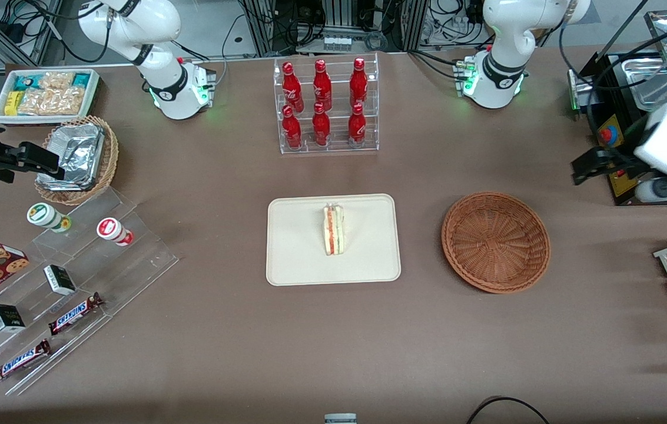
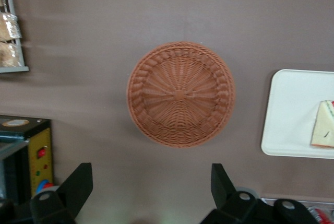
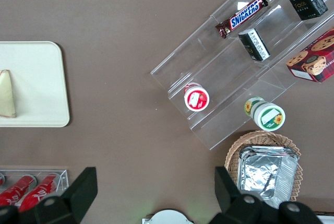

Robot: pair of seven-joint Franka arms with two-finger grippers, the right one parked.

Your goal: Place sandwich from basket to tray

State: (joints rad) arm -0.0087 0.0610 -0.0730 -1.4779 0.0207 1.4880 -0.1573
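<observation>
"SNICKERS" is showing in blue letters on two candy bars lying on the clear stepped stand; the same word is reading clearly on one bar in the right wrist view. Nothing else is legible.

Reddish-brown woven basket; cream-white tray; pale sandwich striped orange-red and green; black gripper up near the working arm's end; dull brown surface; red bottles.
</observation>
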